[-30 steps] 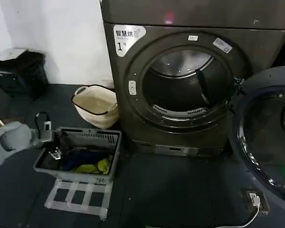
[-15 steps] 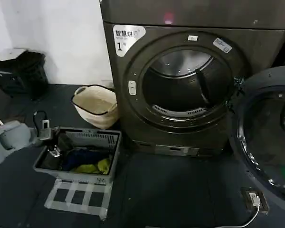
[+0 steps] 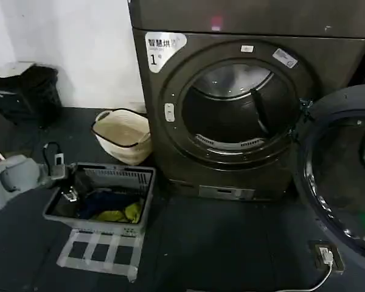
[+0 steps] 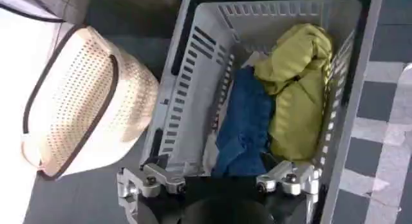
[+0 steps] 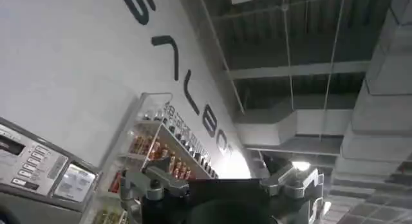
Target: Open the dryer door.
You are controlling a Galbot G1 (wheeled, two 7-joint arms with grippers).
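Dryer door (image 3: 344, 176) already swung wide, right of the dryer (image 3: 231, 103). Left gripper (image 4: 222, 180) spread empty over laundry basket (image 4: 187, 84); right gripper (image 5: 222, 183) spread, empty. Leave door alone.

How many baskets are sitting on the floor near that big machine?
2. A cream round basket stands against the dryer, at its left side. A grey plastic basket holding blue and yellow-green laundry sits in front of it, under the left tool.

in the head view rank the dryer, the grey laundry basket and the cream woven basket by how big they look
1. The dryer, by far the largest.
2. The grey laundry basket.
3. The cream woven basket, a bit smaller, though it sits farther from the camera, so that gap is unsure.
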